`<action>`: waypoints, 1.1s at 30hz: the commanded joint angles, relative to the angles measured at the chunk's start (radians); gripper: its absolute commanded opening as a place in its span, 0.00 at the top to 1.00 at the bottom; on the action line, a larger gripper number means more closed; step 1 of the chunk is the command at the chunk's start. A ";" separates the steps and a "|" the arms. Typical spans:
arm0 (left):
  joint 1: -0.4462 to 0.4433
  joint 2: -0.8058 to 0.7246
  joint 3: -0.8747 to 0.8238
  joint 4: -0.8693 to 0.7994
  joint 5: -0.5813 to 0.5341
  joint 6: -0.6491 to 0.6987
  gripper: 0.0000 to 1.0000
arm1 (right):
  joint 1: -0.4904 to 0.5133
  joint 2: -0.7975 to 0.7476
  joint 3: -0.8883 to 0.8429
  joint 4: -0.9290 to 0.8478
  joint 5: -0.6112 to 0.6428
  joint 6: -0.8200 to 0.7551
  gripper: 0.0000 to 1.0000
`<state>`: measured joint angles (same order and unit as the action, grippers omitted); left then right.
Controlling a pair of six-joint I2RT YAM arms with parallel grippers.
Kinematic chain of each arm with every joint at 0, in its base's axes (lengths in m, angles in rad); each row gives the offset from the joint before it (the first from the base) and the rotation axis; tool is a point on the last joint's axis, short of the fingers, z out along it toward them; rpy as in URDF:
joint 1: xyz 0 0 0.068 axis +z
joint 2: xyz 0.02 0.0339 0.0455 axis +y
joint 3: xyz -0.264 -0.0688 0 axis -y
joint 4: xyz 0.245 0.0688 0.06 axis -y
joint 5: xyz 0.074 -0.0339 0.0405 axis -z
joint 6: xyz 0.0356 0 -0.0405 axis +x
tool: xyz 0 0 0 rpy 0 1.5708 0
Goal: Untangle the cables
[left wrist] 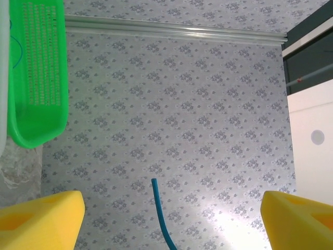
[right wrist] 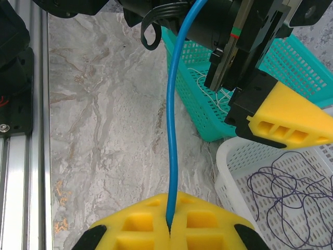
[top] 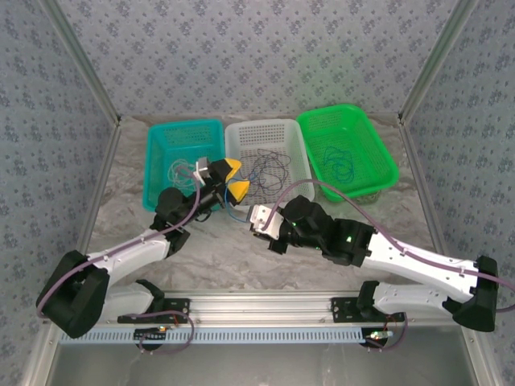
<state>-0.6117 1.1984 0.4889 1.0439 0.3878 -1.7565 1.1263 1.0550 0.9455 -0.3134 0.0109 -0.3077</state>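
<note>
Blue cable is pinched between the closed pads of the right gripper, bottom centre. Left gripper is spread wide, nothing held. Dark cables are seen in the white basket, upper centre.

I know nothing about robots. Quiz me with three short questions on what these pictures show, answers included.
1. Which colour of plastic mesh basket holds the thin dark purple cables? A teal; B white; C green.
2. True or false: the left gripper, with its yellow foam fingers, is clamped shut.
3. Fill in: the right gripper is shut on one thin cable coloured ____.

Key: 1 B, the white basket; 2 false, it is open; 3 blue.
</note>
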 commanded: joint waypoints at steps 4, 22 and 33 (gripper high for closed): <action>-0.041 -0.005 0.033 0.079 -0.042 -0.019 0.15 | -0.018 0.029 -0.008 0.042 -0.033 -0.007 1.00; -0.059 -0.023 0.022 0.110 -0.105 -0.024 0.24 | -0.078 -0.028 -0.104 0.068 -0.108 0.031 1.00; -0.061 -0.059 0.003 0.076 -0.128 0.003 0.42 | -0.119 0.038 -0.046 0.018 -0.186 0.016 1.00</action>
<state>-0.6643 1.1687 0.4885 1.0992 0.2718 -1.7763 1.0286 1.0847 0.8532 -0.2611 -0.1322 -0.2863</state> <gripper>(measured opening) 0.574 0.071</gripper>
